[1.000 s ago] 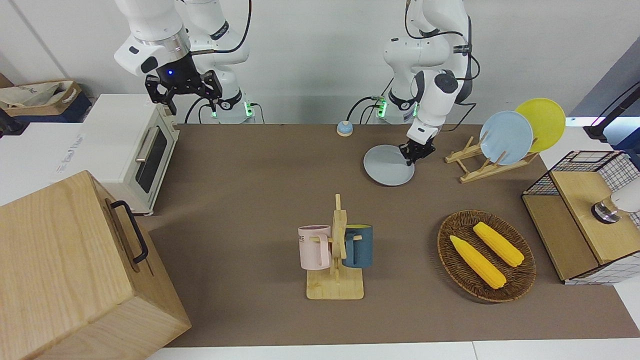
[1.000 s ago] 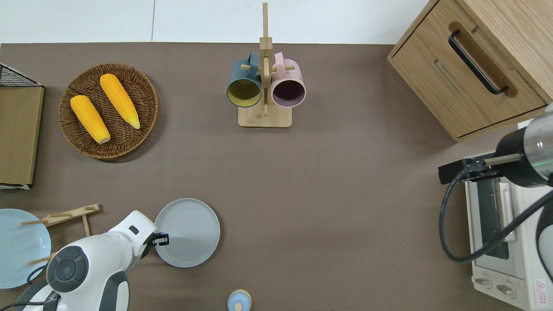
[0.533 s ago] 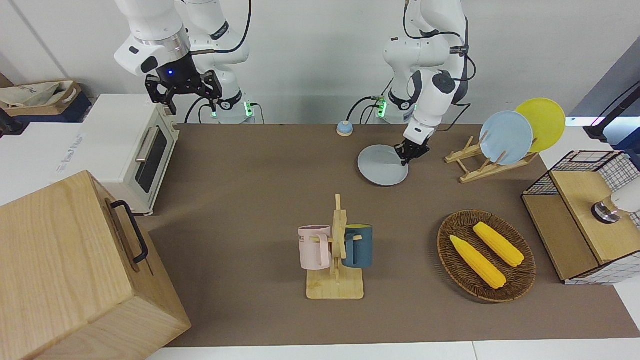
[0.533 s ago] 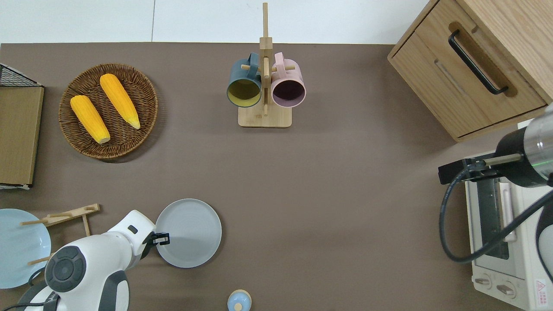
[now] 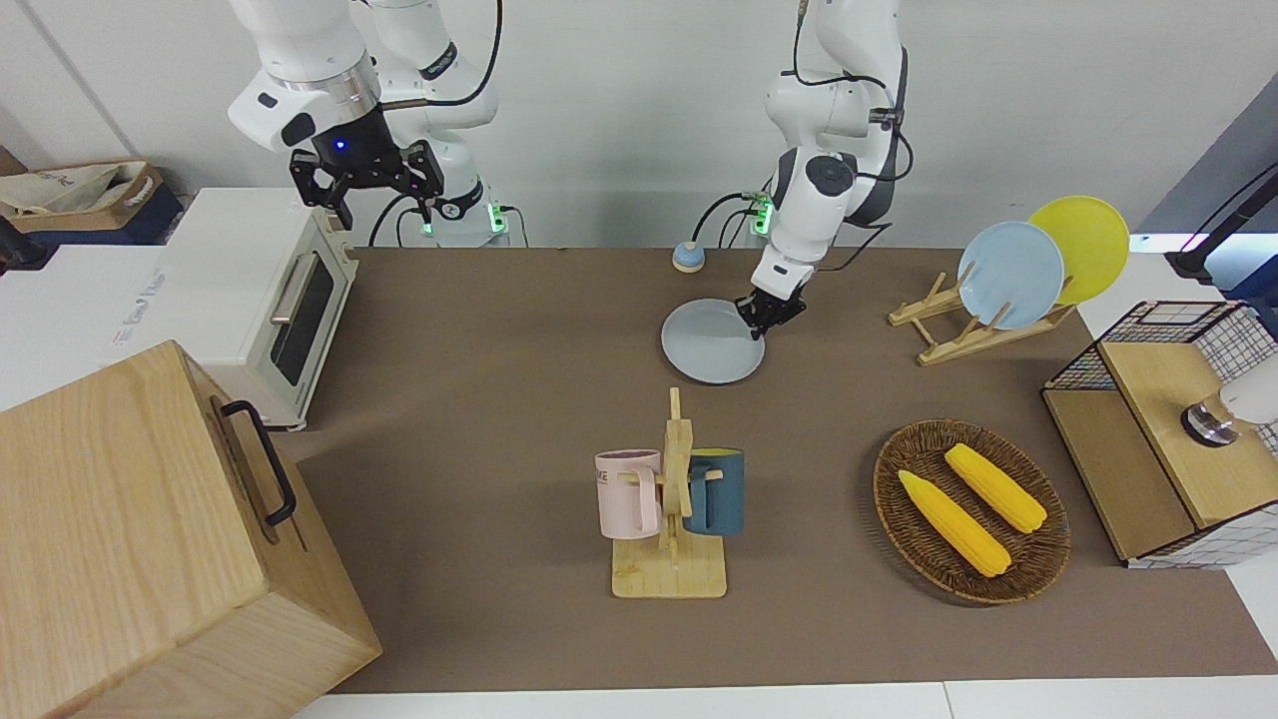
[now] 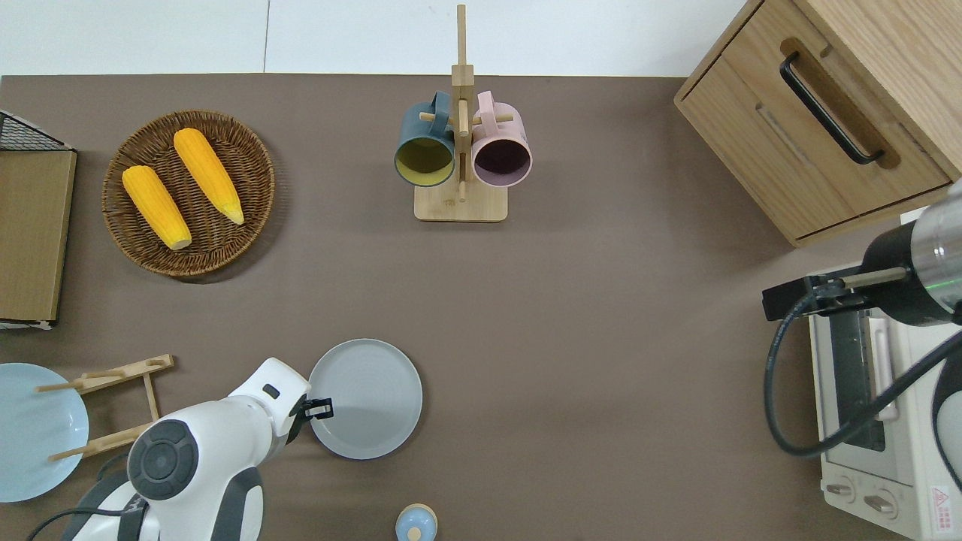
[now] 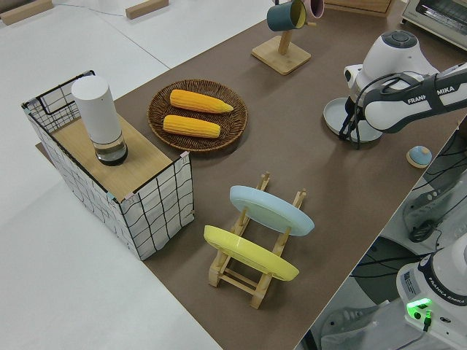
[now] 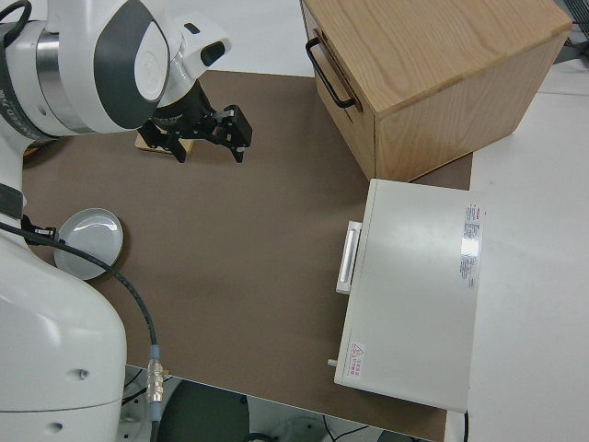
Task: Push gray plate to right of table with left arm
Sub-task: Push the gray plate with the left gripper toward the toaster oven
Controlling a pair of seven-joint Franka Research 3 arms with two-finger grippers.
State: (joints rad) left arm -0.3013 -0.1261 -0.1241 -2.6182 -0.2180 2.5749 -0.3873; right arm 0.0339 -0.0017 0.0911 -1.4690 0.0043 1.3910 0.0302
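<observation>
The gray plate [image 6: 365,398], lying flat near the robots' edge of the table [image 6: 601,338], is moved, held by its rim by the left gripper [image 6: 319,409], finger spacing indiscernible, toward the right arm's end.

A robotics lab staged as a kitchen: 2 white arms [image 5: 829,190] bolted at the top edge of a brown table [image 5: 479,330], cables and lit bases there, with a toaster oven [image 5: 250,290] at upper left and a mug rack [image 5: 671,519] at centre
</observation>
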